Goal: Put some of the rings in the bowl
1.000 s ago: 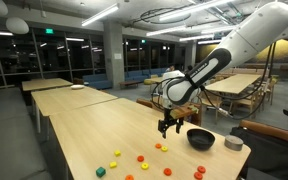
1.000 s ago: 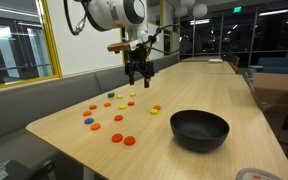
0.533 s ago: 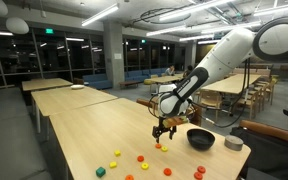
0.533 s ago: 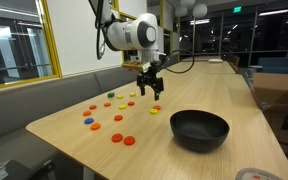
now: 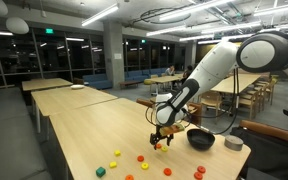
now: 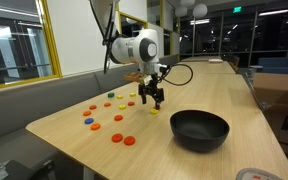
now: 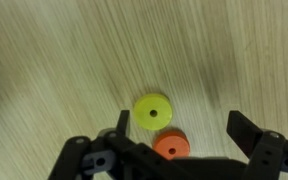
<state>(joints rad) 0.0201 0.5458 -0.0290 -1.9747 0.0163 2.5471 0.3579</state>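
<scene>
Several rings (image 6: pixel 129 140) lie scattered on the worktop (image 6: pixel 154 150) at left; mid-scene the pincer (image 6: pixel 150 101) hangs wide open just above a yellow ring (image 7: pixel 151 110) and an orange ring (image 7: pixel 170 146); the black bowl (image 6: pixel 199 128) stands apart at right

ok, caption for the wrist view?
Open gripper above a yellow ring and an orange ring on the wooden table.

Overhead strip lights, wrist view blurry
</scene>
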